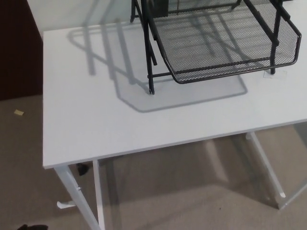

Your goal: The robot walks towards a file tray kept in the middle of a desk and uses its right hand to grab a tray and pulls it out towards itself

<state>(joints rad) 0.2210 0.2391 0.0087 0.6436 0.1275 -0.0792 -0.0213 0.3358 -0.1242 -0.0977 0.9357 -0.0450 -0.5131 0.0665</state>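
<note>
On the white counter (120,120) we see the black mesh tray (220,40) jutting from its rack; only a bit of the left hand shows, and nothing of the right, so their state is unknown to us.

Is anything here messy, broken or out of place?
Mostly tidy. The black mesh file tray stands upright on the white desk. The only stray thing is a small yellowish scrap lying on the carpet left of the desk; what it is cannot be told.
</note>
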